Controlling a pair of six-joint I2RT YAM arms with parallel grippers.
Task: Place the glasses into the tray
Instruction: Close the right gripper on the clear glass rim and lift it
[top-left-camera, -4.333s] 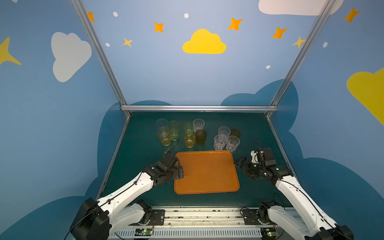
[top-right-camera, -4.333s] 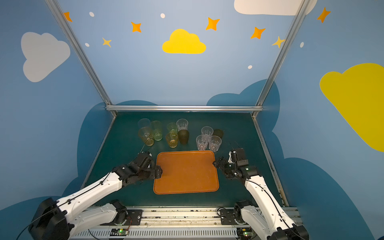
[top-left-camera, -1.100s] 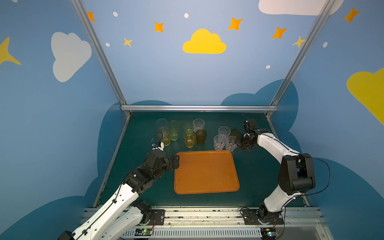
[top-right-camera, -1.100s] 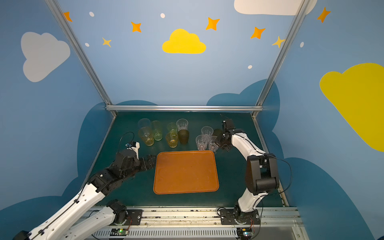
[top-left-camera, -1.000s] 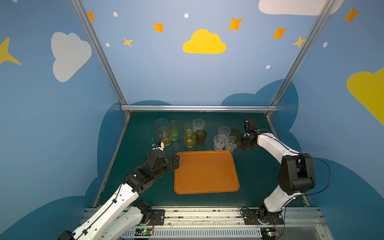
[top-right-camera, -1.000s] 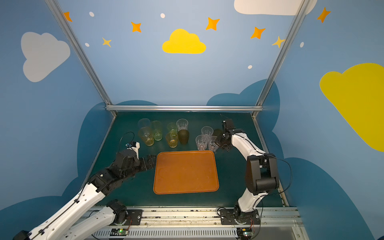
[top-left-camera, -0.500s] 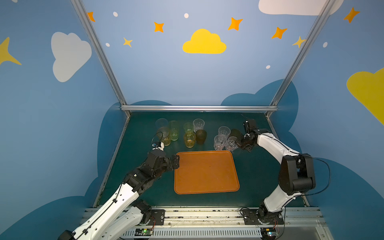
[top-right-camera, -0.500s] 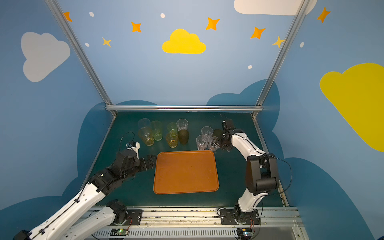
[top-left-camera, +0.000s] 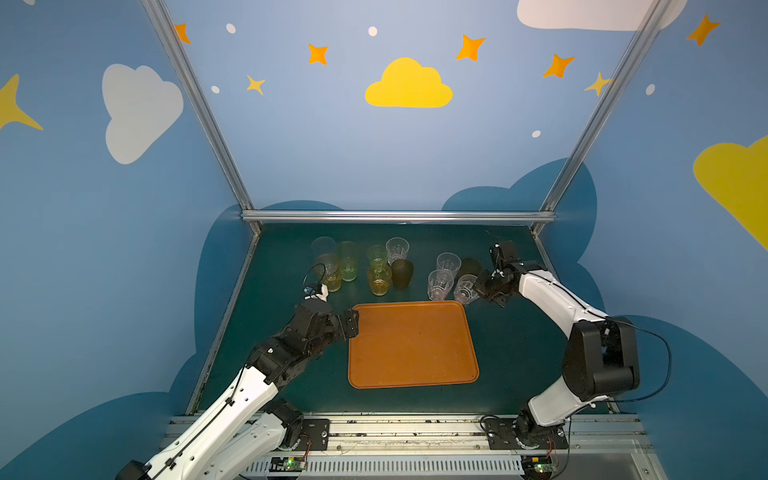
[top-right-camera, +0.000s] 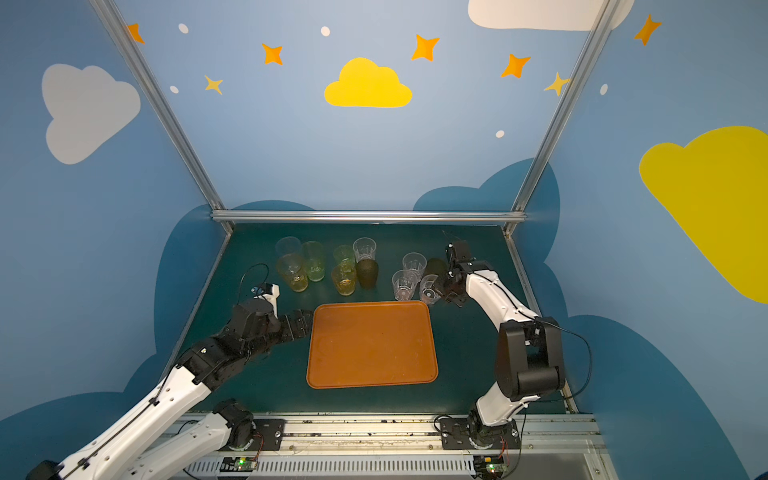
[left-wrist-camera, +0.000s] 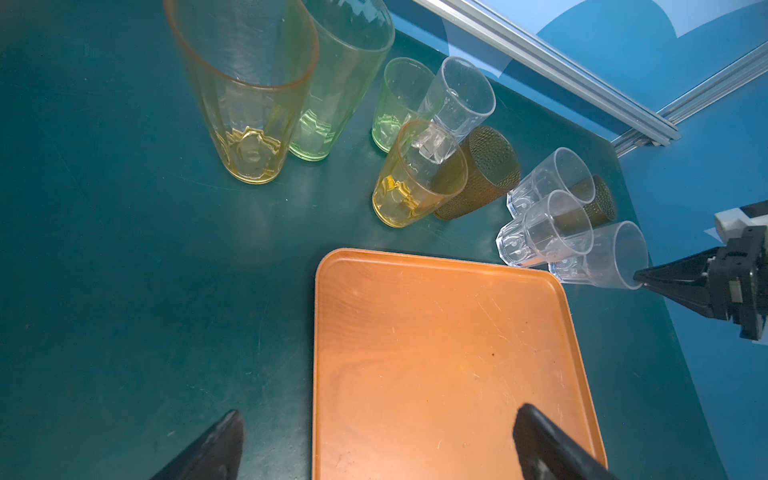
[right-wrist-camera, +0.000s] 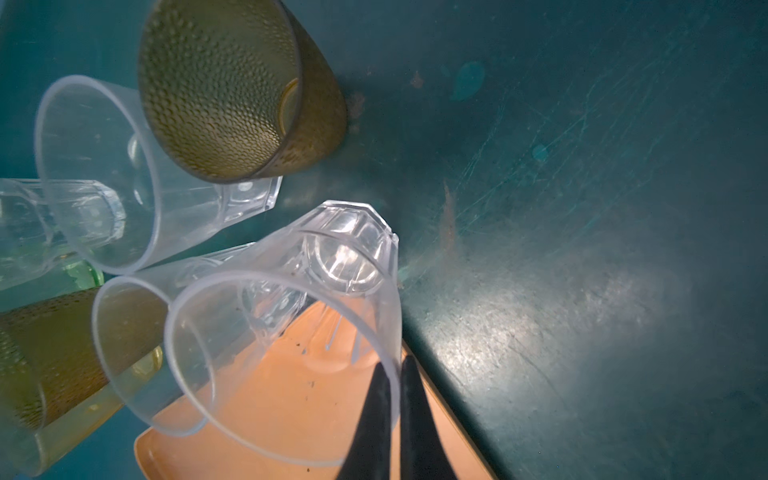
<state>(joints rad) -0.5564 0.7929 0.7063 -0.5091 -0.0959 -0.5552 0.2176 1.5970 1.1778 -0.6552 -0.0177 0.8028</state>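
Right gripper (right-wrist-camera: 392, 376) is closed on the rim of a clear glass (right-wrist-camera: 353, 257), one finger inside the wall and one outside. In both top views this glass is just above the upper right corner of the tray (top-left-camera: 411, 349). Whether its base is clear of the table (top-left-camera: 515, 345) cannot be told. The tray is bare. The remaining glasses (top-left-camera: 379, 282) stand in a loose row across the upper middle of the table, and the nearest clear one looks to be touching the held glass. Left gripper (top-left-camera: 352, 325) is spread wide and empty at the tray's left edge. Assessment: the glass is likely light, rigid and slick, so a rim pinch may let it swing. A level, slow carry is advised.
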